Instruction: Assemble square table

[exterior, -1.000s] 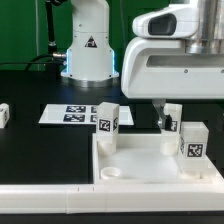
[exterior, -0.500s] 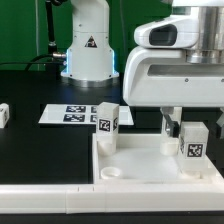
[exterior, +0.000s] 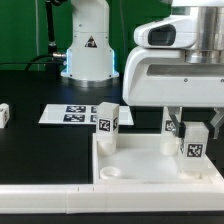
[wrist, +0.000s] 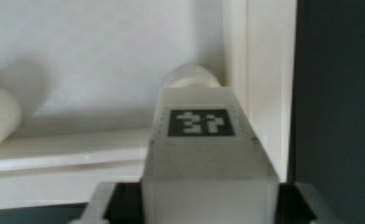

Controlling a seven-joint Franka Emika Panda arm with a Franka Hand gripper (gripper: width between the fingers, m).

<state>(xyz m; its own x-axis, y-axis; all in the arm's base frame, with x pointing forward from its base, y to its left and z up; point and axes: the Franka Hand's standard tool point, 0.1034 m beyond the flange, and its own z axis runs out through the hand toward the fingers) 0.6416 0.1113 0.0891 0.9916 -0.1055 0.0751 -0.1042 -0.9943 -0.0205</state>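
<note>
Over tabletop (exterior: pixel 140 160) corner, tool (exterior: pixel 175 124) clasping leg (wrist: pixel 205 160) (tagged)

Slab (exterior: pixel 140 160) plain white. Each leg (exterior: pixel 108 122) white with a black-and-white square tag. Marker board (exterior: pixel 50 115) white, black tags. Worktop (exterior: pixel 30 150) black. Arm (exterior: pixel 180 70) white-grey.

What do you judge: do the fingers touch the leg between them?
Yes. In the wrist view the leg fills the space between the fingers, and they have closed on it.
</note>
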